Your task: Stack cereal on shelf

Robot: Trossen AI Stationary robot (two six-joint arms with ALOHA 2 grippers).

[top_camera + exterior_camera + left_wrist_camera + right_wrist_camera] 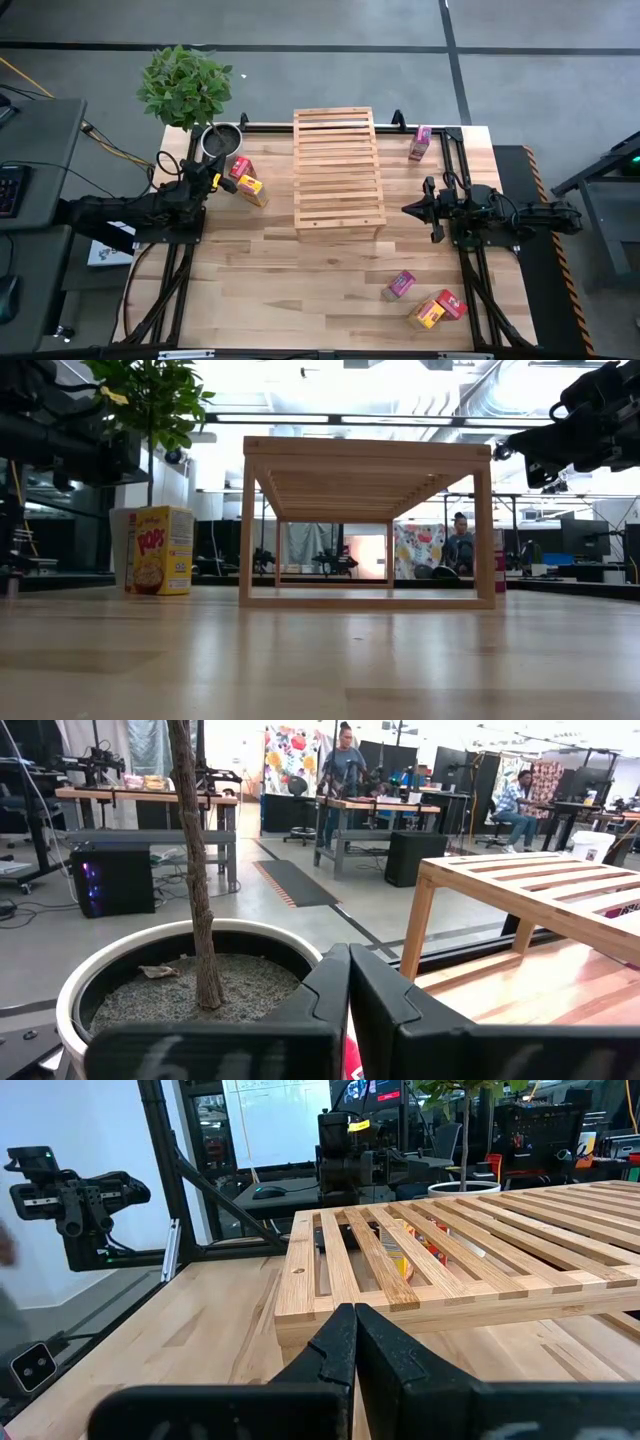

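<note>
The slatted wooden shelf (338, 172) stands on its legs mid-table, also seen as the shelf (365, 525) in the low view. A red box (240, 167) and a yellow box (253, 190) sit left of it; the yellow box (160, 550) stands upright. One pink box (420, 143) is near the far right corner. A pink box (399, 285), a yellow box (428, 315) and a red box (452, 303) lie near the right front. My left gripper (212, 180) hovers shut beside the red box. My right gripper (410, 209) is shut, right of the shelf, raised.
A potted plant (186, 88) in a white pot (190, 960) stands at the far left corner, just beyond my left gripper (349, 970). The shelf edge (420, 1305) lies close before my right gripper (354, 1320). Bare tabletop (300, 290) spreads at the near middle. One person stands and another sits in the room behind.
</note>
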